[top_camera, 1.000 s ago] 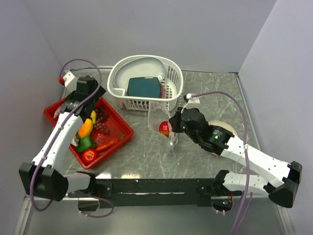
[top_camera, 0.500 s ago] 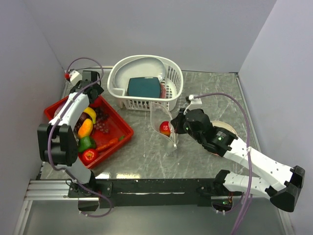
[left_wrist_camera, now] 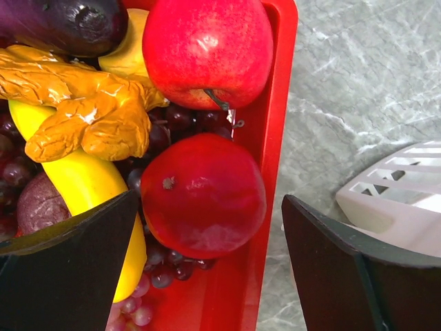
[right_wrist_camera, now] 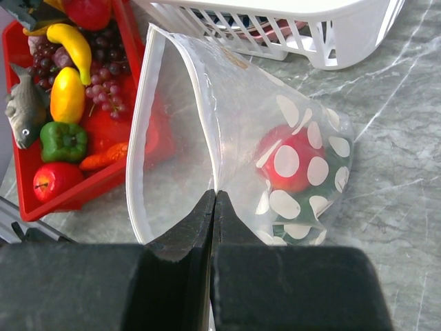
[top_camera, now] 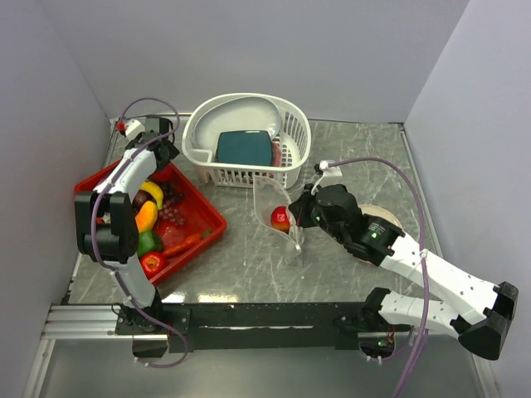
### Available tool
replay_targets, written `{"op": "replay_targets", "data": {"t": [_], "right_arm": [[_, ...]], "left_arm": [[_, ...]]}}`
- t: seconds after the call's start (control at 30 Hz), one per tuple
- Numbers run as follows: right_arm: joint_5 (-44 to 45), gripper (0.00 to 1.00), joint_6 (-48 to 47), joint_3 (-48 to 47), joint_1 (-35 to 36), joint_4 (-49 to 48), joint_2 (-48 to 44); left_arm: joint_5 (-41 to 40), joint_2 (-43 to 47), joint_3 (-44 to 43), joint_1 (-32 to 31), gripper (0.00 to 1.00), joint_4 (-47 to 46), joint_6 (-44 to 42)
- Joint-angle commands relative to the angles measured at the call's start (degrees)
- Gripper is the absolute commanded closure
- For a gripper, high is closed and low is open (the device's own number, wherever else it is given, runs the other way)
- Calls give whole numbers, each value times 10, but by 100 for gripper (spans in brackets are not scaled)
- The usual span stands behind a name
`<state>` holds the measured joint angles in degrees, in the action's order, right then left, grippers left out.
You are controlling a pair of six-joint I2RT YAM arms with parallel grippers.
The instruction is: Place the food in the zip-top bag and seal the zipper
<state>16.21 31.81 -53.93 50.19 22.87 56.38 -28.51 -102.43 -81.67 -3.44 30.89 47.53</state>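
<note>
Lowered the left gripper [left_wrist_camera: 207, 231] at the top view's upper left, jaws spread astride a red round glossy toy fruit [left_wrist_camera: 203, 196] at the red plastic tray [left_wrist_camera: 275, 103] edge: probably the next pick. Kept the right gripper [right_wrist_camera: 213, 207] pinched on the rim of the clear white-spotted zip-top bag [right_wrist_camera: 179, 138], centre frame, mouth gaping, another red toy fruit [right_wrist_camera: 275, 148] inside.

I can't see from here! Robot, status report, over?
Left tool open over a red fruit in the tray. Right tool shut on bag rim, one red piece inside. Nothing blocks the bag mouth.
</note>
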Motion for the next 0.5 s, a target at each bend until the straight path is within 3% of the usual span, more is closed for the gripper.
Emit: {"op": "replay_targets", "data": {"t": [0.0, 0.2, 0.47], "right_arm": [[-4, 100, -8, -1, -6, -30, -4], [-5, 100, -8, -3, -6, -29, 0], [-3, 100, -8, -6, -6, -28, 0]], "left_arm": [[-15, -7, -11, 5, 8, -2, 0], [-14, -2, -2, 5, 12, -7, -2], [-1, 53, 17, 5, 52, -10, -19]]}}
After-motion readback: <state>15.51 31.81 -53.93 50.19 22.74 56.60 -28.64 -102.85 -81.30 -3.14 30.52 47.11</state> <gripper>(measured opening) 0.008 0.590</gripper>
